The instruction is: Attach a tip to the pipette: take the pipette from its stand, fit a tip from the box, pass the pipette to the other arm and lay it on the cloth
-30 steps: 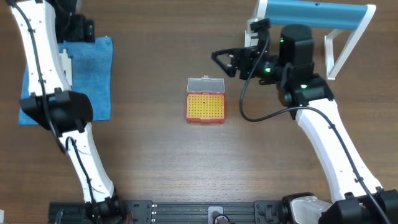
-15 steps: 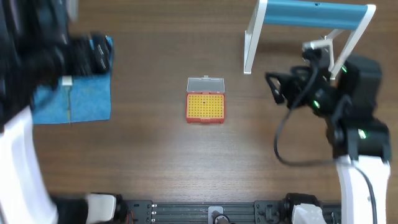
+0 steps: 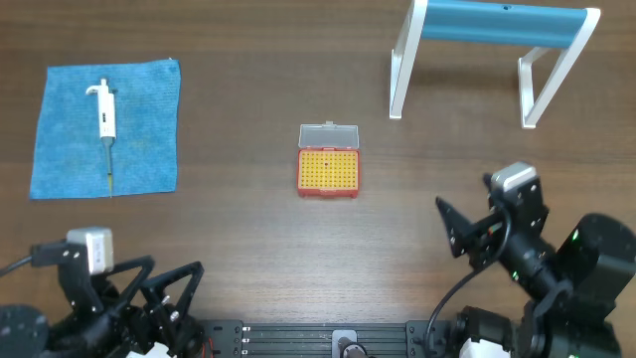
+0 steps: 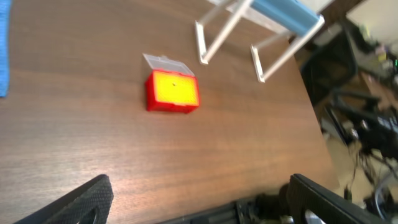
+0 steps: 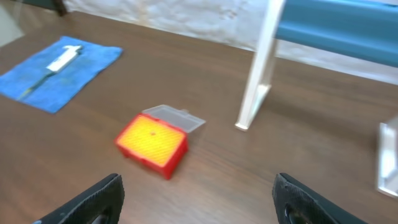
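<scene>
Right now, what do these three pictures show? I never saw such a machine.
You see two robot arms, each ending in a black two-finger gripper. One picture looks down on the brown wooden table; the other two come from cameras on the wrists. The left gripper and right gripper are open and empty. On the table: a blue cloth with a white pipette on it, a red box of yellow tips, its clear lid open, and a white stand with a blue bar.

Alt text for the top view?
A white pipette lies on a blue cloth at the wooden table's left; a red tip box sits mid-table, a blue-topped white stand upper right. The left claw and right claw sit open near the bottom edge.
</scene>
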